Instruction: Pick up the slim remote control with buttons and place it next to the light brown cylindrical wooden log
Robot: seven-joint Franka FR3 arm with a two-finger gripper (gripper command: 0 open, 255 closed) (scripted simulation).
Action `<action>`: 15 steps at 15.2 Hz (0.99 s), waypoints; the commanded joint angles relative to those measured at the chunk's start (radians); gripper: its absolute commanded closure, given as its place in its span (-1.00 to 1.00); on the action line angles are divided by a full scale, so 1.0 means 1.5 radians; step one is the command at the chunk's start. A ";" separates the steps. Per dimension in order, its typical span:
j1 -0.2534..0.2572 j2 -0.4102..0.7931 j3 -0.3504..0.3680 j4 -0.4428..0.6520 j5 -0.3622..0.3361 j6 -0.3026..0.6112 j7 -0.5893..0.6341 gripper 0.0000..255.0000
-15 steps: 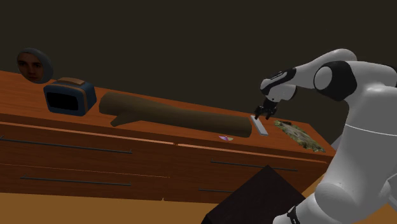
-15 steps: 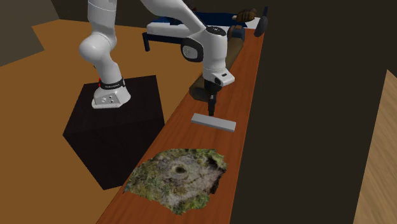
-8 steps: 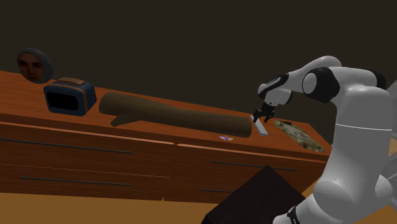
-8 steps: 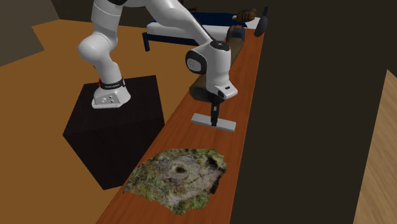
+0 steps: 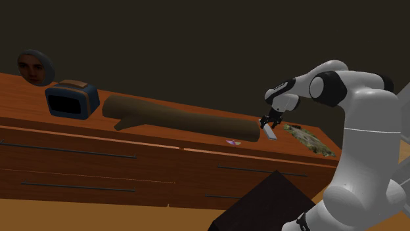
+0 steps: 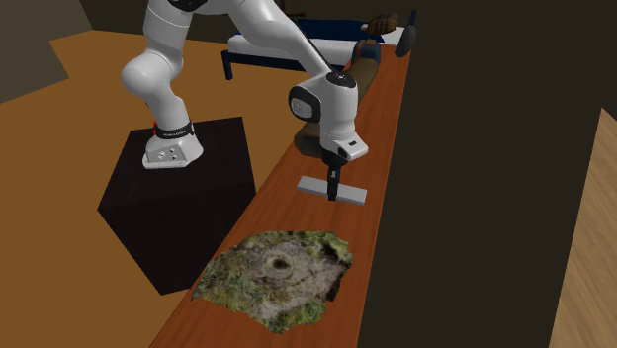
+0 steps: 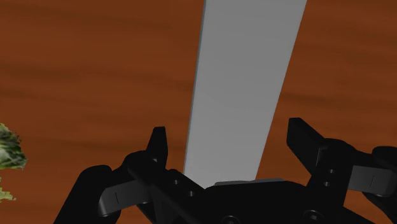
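Observation:
The slim remote [image 6: 353,194] is drawn as a plain flat grey slab; it lies on the wooden dresser top [image 6: 391,138]. My gripper [image 6: 333,192] points down over its middle and stands open. In the wrist view the fingers [image 7: 158,141] straddle the remote [image 7: 245,95], with a strip of wood showing on each side, so they do not touch it. In the shoulder view the gripper [image 5: 268,123] hangs over the remote [image 5: 271,133], just beyond the near end of the long dark brown log [image 5: 177,118]. The log [image 6: 364,69] lies lengthwise along the dresser.
A mossy rock patch [image 6: 277,272] lies on the dresser top on the remote's far side from the log. A small coloured disc [image 5: 231,142] sits by the log's end. A blue box [image 5: 71,100] and a face mask [image 5: 35,67] are past the log. A dark wall runs behind the dresser.
The gripper has come down and shifted over the remote until its open fingers straddle it. The arm's elbow has dropped. The remote has not moved.

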 commanded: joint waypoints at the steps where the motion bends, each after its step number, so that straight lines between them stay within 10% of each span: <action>1: 0.000 0.000 0.000 0.000 0.000 0.000 0.000 -1.00; 2: 0.000 0.000 0.000 0.000 0.000 0.000 0.000 -1.00; 3: 0.000 0.000 0.000 0.000 0.000 0.000 0.000 1.00; 15: 0.005 -0.018 -0.007 0.001 -0.009 -0.018 0.006 1.00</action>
